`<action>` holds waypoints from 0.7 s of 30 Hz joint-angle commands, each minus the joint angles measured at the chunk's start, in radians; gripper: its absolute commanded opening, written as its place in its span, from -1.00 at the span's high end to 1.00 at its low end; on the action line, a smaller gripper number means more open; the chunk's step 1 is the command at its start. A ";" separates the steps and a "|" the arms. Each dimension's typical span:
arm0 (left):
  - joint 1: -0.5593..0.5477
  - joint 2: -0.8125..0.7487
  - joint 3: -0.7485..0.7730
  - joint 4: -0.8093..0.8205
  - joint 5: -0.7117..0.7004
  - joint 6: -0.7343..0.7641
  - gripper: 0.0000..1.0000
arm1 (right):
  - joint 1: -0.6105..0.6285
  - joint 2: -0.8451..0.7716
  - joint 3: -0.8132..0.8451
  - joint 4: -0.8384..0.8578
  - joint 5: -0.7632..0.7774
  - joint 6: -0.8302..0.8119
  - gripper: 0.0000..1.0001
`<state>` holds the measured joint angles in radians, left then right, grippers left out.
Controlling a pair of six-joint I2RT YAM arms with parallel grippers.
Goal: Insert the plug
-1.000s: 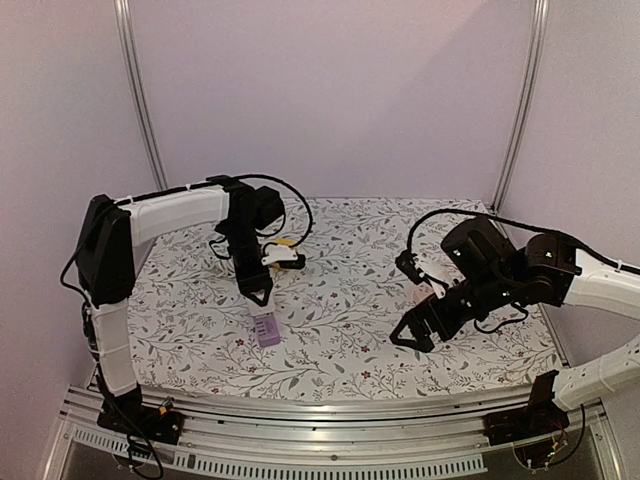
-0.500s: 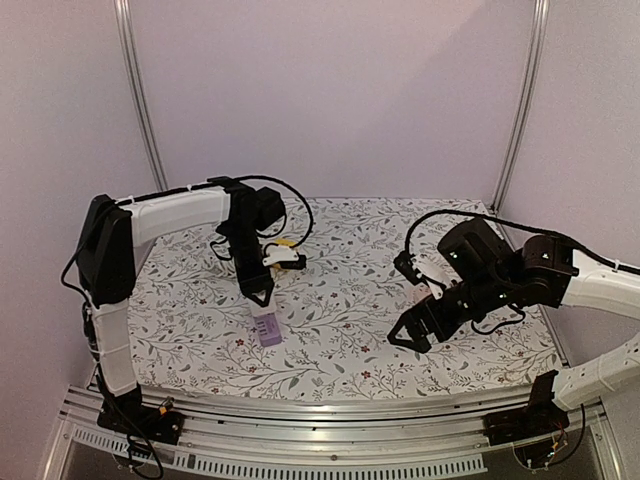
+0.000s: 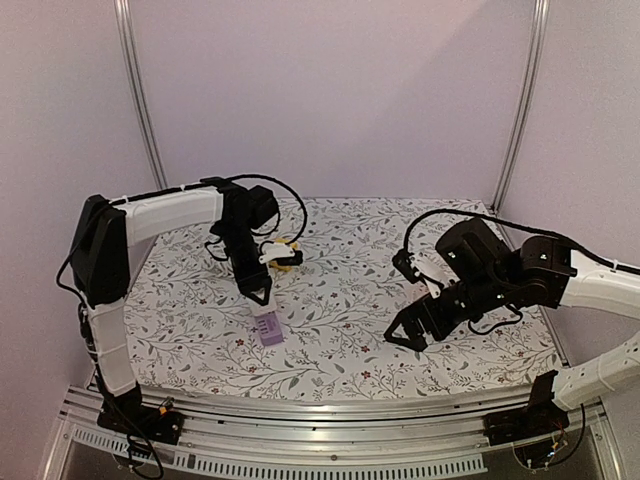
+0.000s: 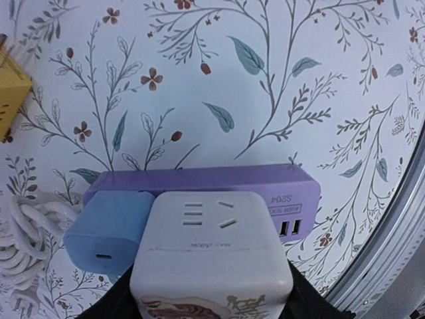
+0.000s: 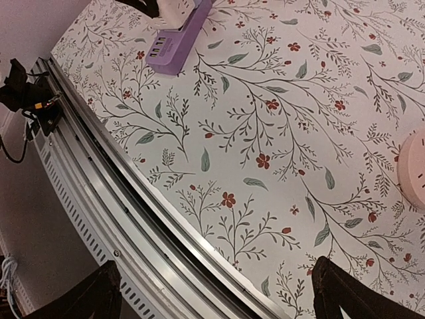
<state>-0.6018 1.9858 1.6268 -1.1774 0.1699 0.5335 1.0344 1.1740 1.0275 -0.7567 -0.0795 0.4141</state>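
Observation:
My left gripper (image 3: 260, 291) (image 4: 211, 300) is shut on a white cube-shaped plug adapter (image 4: 211, 252). It holds the adapter right at the purple power strip (image 3: 267, 331) (image 4: 199, 181), beside a blue plug (image 4: 105, 234) that sits on the strip. Whether the adapter's pins are in the strip is hidden. My right gripper (image 3: 407, 331) (image 5: 219, 296) is open and empty, above the mat near the front rail, well right of the strip. The strip also shows in the right wrist view (image 5: 174, 41), at the top left.
A coiled white cable (image 4: 23, 229) lies left of the strip. A yellow object (image 3: 285, 246) (image 4: 10, 93) sits behind the left gripper. A pale pink round object (image 5: 415, 169) lies under the right arm. The metal front rail (image 5: 133, 219) borders the floral mat.
The left arm has shifted slightly left and stays over the strip with the adapter. The right gripper has drifted a little to the left, still open.

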 commanded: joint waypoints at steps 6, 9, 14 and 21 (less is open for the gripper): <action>0.030 0.066 -0.141 0.031 -0.005 -0.002 1.00 | 0.016 0.063 0.049 0.028 0.017 -0.006 -0.98; 0.029 0.056 -0.128 0.034 -0.042 0.014 1.00 | 0.019 0.078 0.056 0.035 0.017 -0.010 -0.98; 0.018 0.077 -0.078 -0.002 -0.102 0.063 1.00 | 0.023 0.111 0.074 0.042 0.016 -0.016 -0.98; 0.016 0.115 -0.061 -0.016 -0.110 0.113 1.00 | 0.034 0.131 0.082 0.039 0.032 -0.012 -0.98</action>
<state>-0.6018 1.9835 1.6150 -1.1603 0.1101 0.6090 1.0554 1.2949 1.0836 -0.7242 -0.0788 0.4065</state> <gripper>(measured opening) 0.590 0.989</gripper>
